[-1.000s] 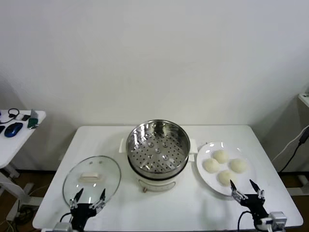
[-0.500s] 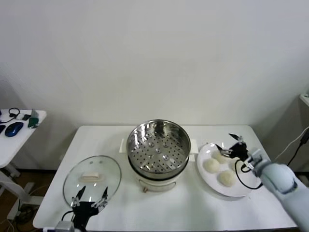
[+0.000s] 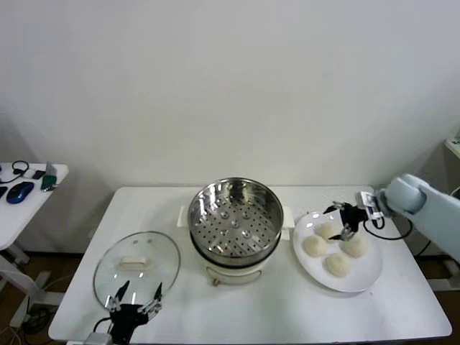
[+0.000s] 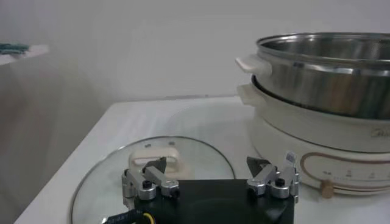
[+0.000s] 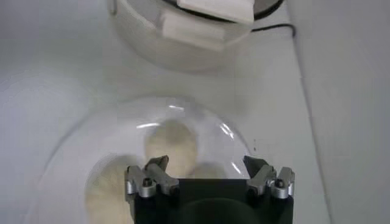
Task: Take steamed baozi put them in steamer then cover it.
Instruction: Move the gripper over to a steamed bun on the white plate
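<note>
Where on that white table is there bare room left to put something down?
Bare patches: the near edge between the glass lid and the plate, in front of the steamer, and the far left corner behind the lid. The right side is crowded: four buns fill the plate, with the right claw open above them.

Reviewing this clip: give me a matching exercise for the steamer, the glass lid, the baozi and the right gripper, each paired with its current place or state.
Things:
1. steamer
2. glass lid
3. baozi
4. right gripper

Places or states:
A. four together on the white plate
B. open, above the plate's far side
C. lying flat on the table, on the robot's left
D. middle of the table, tray bare

Pairs: 1-D, 2-C, 3-A, 4-B
</note>
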Motion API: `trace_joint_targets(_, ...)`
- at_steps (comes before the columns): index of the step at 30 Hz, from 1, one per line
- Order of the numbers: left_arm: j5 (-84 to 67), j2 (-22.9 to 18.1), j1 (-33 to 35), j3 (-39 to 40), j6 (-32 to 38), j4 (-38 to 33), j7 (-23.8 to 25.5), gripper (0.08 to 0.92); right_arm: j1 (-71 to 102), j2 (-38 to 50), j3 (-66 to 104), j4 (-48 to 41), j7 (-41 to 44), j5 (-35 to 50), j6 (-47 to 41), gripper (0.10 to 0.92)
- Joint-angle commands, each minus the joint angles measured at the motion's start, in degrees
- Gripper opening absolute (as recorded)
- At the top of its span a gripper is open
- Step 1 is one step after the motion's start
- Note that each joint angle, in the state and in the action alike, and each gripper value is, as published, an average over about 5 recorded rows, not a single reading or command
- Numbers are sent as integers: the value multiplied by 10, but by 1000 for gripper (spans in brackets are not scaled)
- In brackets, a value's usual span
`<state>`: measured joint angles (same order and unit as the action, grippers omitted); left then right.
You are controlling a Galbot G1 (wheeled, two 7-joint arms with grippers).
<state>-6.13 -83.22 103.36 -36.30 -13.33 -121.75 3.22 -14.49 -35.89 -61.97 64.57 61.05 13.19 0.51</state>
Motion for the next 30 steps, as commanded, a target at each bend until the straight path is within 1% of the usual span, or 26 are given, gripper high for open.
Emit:
trace_joint_targets(1,-2,4,2,1,2,7,2,823,-157,-58,-213,-65,48,13,-32,823)
trace_joint_targets(5,-3,5,2,2,3,11,2,823,-108,-62,-183,-66,30,-23,-46,823)
trace_joint_targets(10,-1,5,2,6,4,18,3,823,-42,-66,-133,-72,9,-42,-57,823)
trace_joint_targets(18,6,6,0,7,5,24,3,823,48,-110,-29,-123,-37,-62,-64,823)
trace_joint_targets(24,9,6,4,7,5,24,3,823,72,-136,2,-166,-47,-73,-60,823)
trace_joint_targets(30,10,7,4,8,3,22,3,823,80,-141,8,-174,-41,-73,-68,803)
